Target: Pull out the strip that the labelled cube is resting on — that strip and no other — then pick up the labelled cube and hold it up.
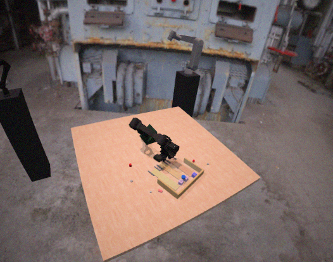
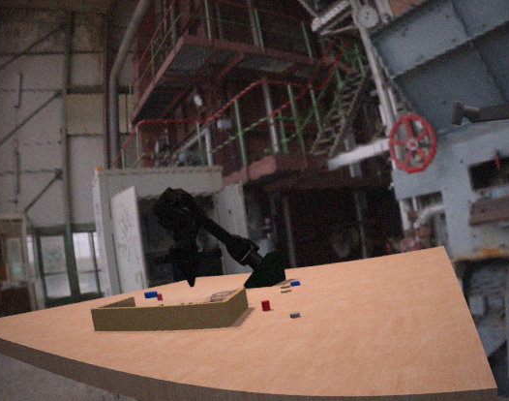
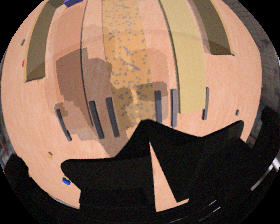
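A low olive tray (image 1: 182,191) (image 2: 171,317) (image 3: 211,10) holds several long strips side by side, among them a speckled tan strip (image 3: 127,43) and a pale yellow strip (image 3: 185,43) (image 1: 166,180). Dark handle bars (image 3: 100,117) stick out at their near ends. Two lavender cubes with marks (image 1: 180,182) sit at the far end; the marks are too small to read. A blue cube (image 1: 194,174) and a blue cylinder (image 1: 183,177) sit beside them. My gripper (image 1: 159,157) (image 2: 190,280) (image 3: 145,124) is shut and empty, just above the strips' handle ends.
Small loose pieces lie on the board: a red cylinder (image 1: 130,164) (image 2: 265,305), a second red piece (image 1: 193,161), a grey piece (image 1: 131,181) (image 2: 294,315), a pink piece (image 1: 160,190). Black pillars (image 1: 20,133) (image 1: 185,92) stand beyond the board's edges.
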You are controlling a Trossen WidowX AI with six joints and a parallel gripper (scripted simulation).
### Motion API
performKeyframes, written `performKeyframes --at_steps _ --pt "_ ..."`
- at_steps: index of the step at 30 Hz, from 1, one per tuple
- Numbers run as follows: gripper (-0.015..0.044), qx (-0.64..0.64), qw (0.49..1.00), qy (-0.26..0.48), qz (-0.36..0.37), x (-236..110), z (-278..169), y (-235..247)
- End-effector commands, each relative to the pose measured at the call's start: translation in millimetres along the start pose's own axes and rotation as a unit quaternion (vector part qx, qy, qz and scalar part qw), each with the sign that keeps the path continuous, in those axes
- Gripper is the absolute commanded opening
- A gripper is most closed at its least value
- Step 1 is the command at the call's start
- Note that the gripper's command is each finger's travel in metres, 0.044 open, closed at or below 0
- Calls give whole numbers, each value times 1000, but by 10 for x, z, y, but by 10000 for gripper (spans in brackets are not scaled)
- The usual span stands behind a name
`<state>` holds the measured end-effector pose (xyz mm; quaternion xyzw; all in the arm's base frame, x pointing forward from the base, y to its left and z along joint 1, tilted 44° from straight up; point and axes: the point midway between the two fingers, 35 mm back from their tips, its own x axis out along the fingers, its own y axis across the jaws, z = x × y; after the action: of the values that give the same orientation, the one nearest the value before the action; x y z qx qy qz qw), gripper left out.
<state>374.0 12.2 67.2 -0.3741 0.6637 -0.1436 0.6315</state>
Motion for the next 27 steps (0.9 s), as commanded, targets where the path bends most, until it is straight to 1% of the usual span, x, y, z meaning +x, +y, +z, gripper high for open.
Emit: performKeyframes --at_steps 1,27 --pt "0 -7 1000 4 -1 82 -13 22" --pt "0 -6 1000 4 -2 505 -45 46"
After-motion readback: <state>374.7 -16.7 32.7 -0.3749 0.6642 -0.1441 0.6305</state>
